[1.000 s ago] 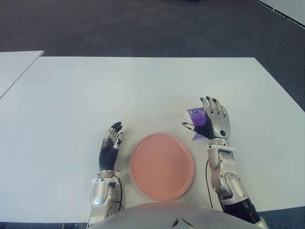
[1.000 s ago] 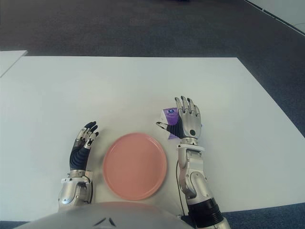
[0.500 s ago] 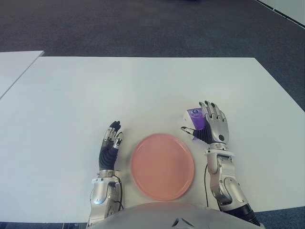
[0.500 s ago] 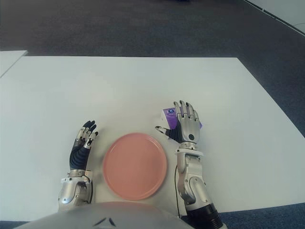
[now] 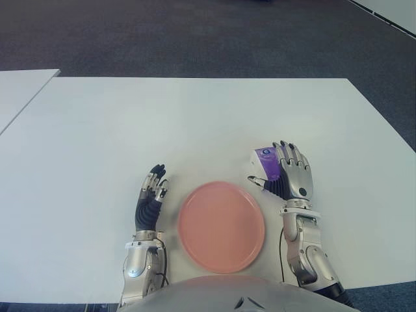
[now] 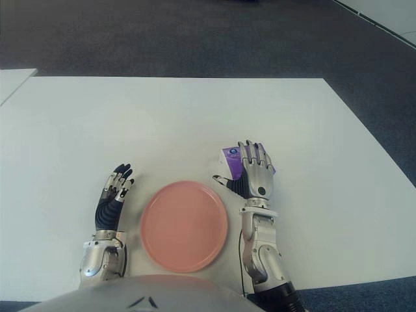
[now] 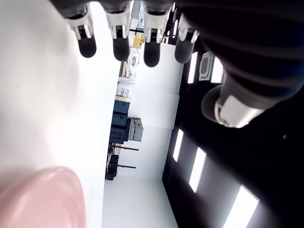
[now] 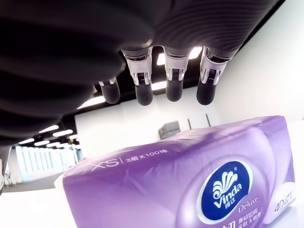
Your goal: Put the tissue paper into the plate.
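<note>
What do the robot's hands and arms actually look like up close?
Both are human-shaped. The right hand has a silver metal back, jointed silver fingers with dark tips and a small dark round mark. The left hand shows ribbed black rubbery padding. Silver forearm shells; a thin black cable runs beside the right forearm.

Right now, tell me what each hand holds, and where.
Nothing is held. Right hand hovers open over the tissue pack, fingers clear of it; left hand is empty.

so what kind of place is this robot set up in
Probably an office or lab-like test room: a large plain white table stands on dark grey carpet, with a second white table at the robot's left. The left wrist view shows ceiling light panels.
</note>
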